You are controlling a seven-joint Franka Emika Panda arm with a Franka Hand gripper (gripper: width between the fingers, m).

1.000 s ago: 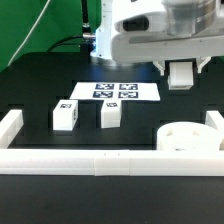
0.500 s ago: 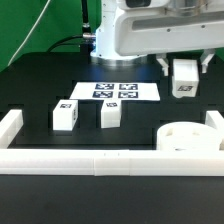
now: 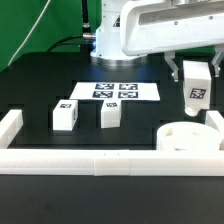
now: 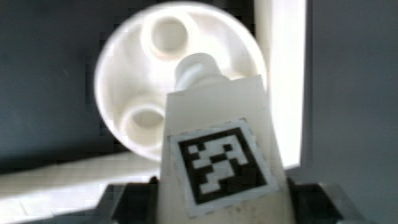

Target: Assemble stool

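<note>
Tagged leg now over seat sockets

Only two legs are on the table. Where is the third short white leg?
The short white leg is in the gripper at the exterior view's right, above the round white plastic seat.

The claw grips 1 tagged leg above the round seat at the exterior view's right.
</note>
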